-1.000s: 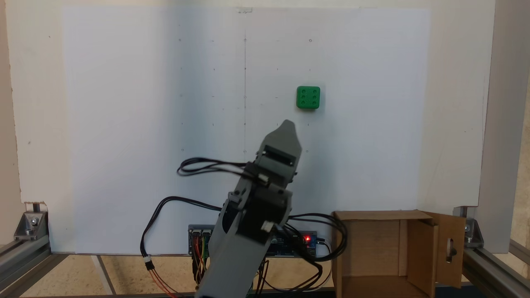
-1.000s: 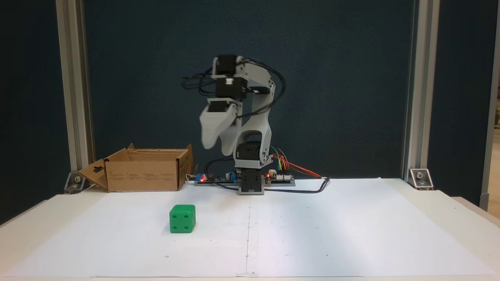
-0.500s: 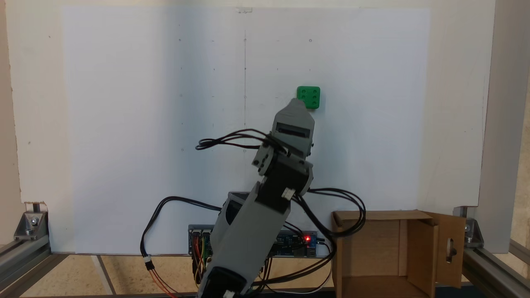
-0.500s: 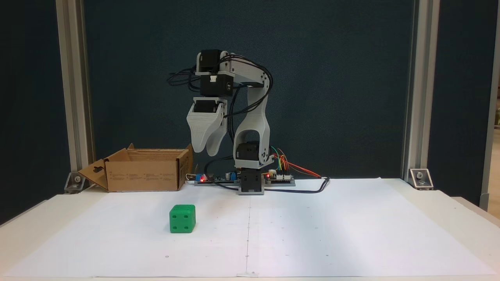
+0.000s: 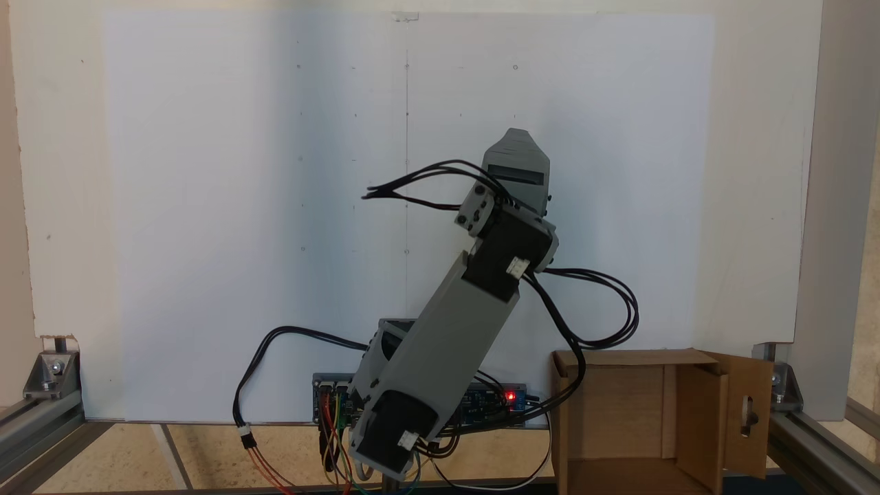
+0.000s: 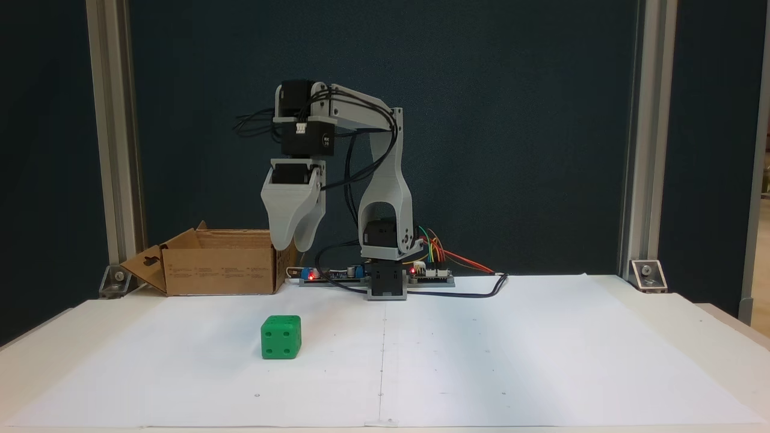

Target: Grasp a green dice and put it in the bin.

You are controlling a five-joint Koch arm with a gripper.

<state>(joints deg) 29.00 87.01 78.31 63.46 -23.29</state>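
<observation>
The approach is in hand: the grey pincer (image 6: 289, 245) hangs high above the small bright green plastic dice (image 6: 281, 337), which sits alone on the white worktop (image 6: 481, 361) well apart from the brown cardboard bin (image 6: 219, 270). Its jaws look nearly together, so next it needs spreading and lowering around the cube.

Green dice (image 6: 281, 337) on the table, well before the bin (image 6: 219, 270), end effector (image 6: 292, 245) above.
</observation>
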